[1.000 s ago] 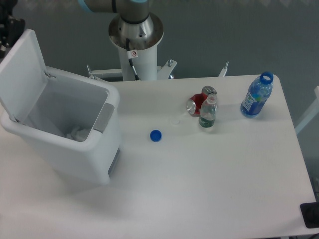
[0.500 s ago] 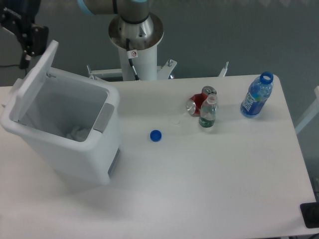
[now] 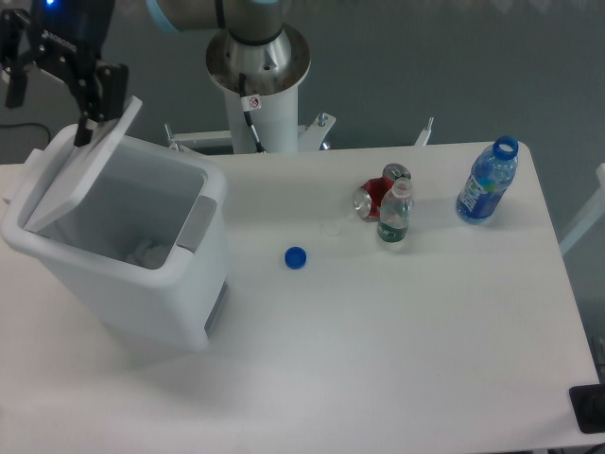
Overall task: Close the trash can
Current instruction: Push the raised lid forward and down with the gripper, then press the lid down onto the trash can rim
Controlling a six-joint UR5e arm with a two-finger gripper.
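white trash can, grey latch

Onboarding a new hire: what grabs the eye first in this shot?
The large white plastic rectangular trash can at the left, its hinged flat lid half tipped over the opening. The black claw sits against the lid's top edge. To the right stand a blue open bottle, a small clear bottle and a loose blue cap.

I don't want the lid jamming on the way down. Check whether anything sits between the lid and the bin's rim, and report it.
Nothing visible blocks it. The lid is tilted partway over the trash can, with the gripper behind its raised edge. The opening shows only some crumpled white trash low inside, well below the rim. The grey latch tab lies along the right-hand rim.
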